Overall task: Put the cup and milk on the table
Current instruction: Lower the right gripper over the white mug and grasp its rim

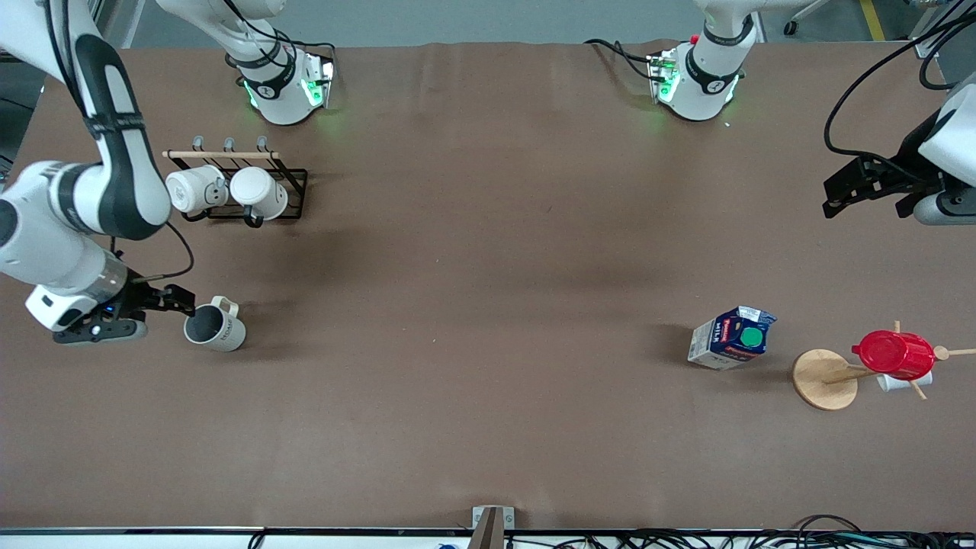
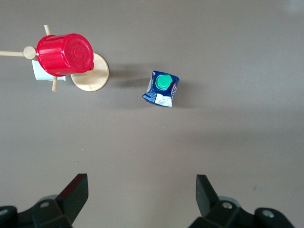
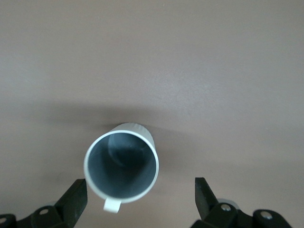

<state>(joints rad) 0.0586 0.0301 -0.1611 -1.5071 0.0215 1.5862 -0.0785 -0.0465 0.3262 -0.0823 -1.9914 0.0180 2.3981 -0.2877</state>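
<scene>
The cup [image 1: 216, 328], cream-white with a dark grey interior, stands upright on the brown table [image 1: 473, 320] toward the right arm's end. My right gripper [image 1: 174, 299] is open just above it. In the right wrist view the cup [image 3: 121, 164] sits between the spread fingers [image 3: 76, 197] of the right gripper [image 3: 140, 185], touching neither, closer to one. The milk [image 1: 732, 337], a blue and white carton with a green cap, stands on the table toward the left arm's end. My left gripper [image 1: 831, 197] is open, empty and high above the table. The left wrist view shows this gripper [image 2: 141, 183] and the milk [image 2: 161, 89] well apart.
A black rack [image 1: 293, 187] with two white mugs [image 1: 229, 191] stands farther from the front camera than the cup. A wooden cup tree [image 1: 825, 379] holding a red cup [image 1: 894, 354] stands beside the milk, at the left arm's end; both show in the left wrist view [image 2: 64, 53].
</scene>
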